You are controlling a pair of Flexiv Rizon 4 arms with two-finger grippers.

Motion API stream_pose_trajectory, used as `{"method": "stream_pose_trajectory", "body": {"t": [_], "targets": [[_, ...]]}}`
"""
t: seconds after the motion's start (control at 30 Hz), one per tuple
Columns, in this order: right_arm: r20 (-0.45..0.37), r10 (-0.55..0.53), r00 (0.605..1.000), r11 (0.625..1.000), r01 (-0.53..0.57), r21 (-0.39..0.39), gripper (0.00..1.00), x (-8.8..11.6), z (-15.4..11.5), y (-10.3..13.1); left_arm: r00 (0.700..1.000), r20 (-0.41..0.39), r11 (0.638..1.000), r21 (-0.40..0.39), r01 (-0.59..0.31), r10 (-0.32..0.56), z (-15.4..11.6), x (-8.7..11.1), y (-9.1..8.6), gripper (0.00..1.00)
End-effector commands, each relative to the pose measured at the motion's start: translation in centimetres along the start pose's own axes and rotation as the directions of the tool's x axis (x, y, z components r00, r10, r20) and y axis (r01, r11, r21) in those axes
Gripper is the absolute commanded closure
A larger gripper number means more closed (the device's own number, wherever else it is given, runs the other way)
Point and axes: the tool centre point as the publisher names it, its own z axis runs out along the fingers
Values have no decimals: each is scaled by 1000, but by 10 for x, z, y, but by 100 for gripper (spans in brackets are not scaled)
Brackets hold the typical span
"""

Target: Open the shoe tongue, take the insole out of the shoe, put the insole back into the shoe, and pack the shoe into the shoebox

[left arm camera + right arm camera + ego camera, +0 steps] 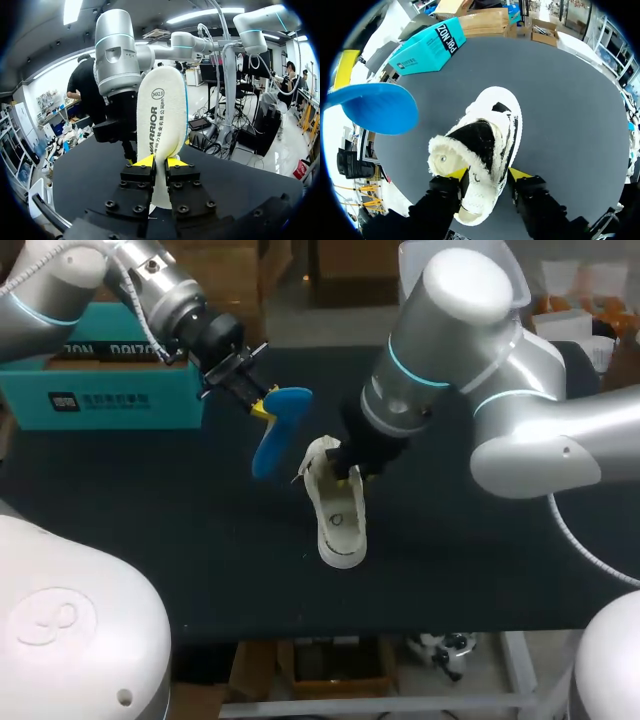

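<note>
Left gripper [262,400] first: you've got it pinching the insole [275,435] by one end, yellow tips pressed onto it from both sides. It hangs in the air above the table [480,560], out past the left of the middle. The left wrist view shows that gripper [160,161] clamped low on the insole [162,115], which stands up ahead of the fingers with its white printed face to the camera. From above you see its blue underside.

Behind that gripper, the teal shoebox [100,390] sits at the table's far left corner.

Moving right, the insole is out of the white shoe [338,510] and hangs just beside it, not touching. The shoe rests on its sole near the middle of the table, toe towards the far edge, heel towards the near edge.

Now your right gripper [345,475]: it is at the tongue, towards the toe end. In the right wrist view, that gripper [487,175] has a yellow tip against each side of the shoe [487,135] at the fleecy collar, and is opening. The black patch on the shoe's upper is ahead of the fingers, the toe points away, and the shoebox [427,47] lies well beyond, at the table's edge.
</note>
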Motion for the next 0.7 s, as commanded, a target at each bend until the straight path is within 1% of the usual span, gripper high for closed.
{"method": "stream_pose_trajectory", "body": {"t": [0.03, 0.13, 0.3, 0.4, 0.43, 0.47, 0.63, 0.7], "targets": [[3, 0, 1000, 999, 0, -49, 0, -4, -17, -14, 1000, 17, 1000, -1, -2, 2, 0, 11, -8, 100], [5, -3, 1000, 999, 3, -51, 0, -6, -26, -20, 1000, 22, 1000, 14, -4, 4, 1, 19, -13, 100], [-12, -7, 1000, 997, 6, -82, 0, -11, -41, -31, 1000, 4, 997, 81, 1, -1, 5, 29, -21, 100], [-44, -23, 999, 993, 18, -117, 0, -15, -50, -35, 1000, -11, 991, 135, -5, 6, 9, 32, -26, 100], [-63, -40, 997, 988, 30, -151, 0, -17, -54, -37, 1000, -15, 987, 158, -6, 8, 11, 34, -28, 100], [-75, -54, 996, 985, 41, -165, 0, -19, -56, -38, 1000, -19, 985, 171, -3, 6, 13, 35, -30, 100], [-75, -54, 996, 985, 41, -165, 0, -19, -56, -38, 999, -45, 971, 237, 4, 7, 21, 35, -36, 100], [-75, -54, 996, 985, 41, -165, 0, -19, -56, -38, 995, -88, 954, 300, -8, 37, 23, 31, -36, 100]]}}
